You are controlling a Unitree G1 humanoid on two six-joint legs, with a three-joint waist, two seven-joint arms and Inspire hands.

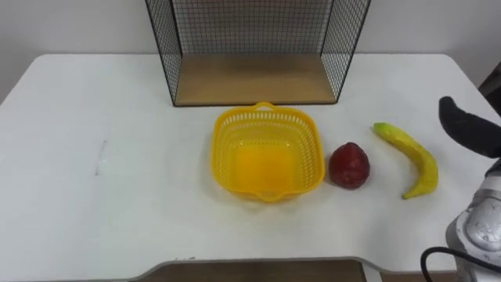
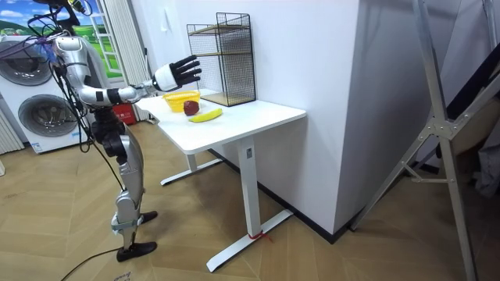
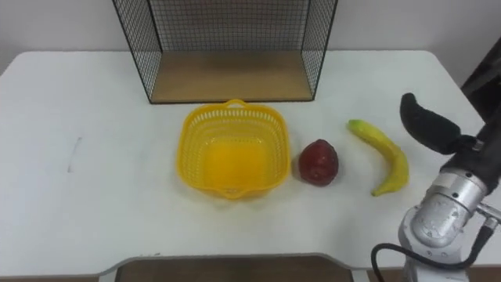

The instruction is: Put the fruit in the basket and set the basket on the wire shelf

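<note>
White table [image 1: 94,211] against a pale wall. Wire shelf [image 1: 166,55] at upper centre, wooden floor inside. Yellow basket [image 1: 266,117] mid-frame, just in front of the shelf. Red fruit [image 1: 348,166] on the table just right of the basket; banana [image 1: 411,157] further right, apart from it. Right hand [image 1: 470,129] at the right edge, raised beside the banana, fingers spread apart in the room view, gripping nothing.

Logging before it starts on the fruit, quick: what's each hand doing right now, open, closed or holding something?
Left hand: cannot be told.
Right hand: open, holding nothing.
</note>
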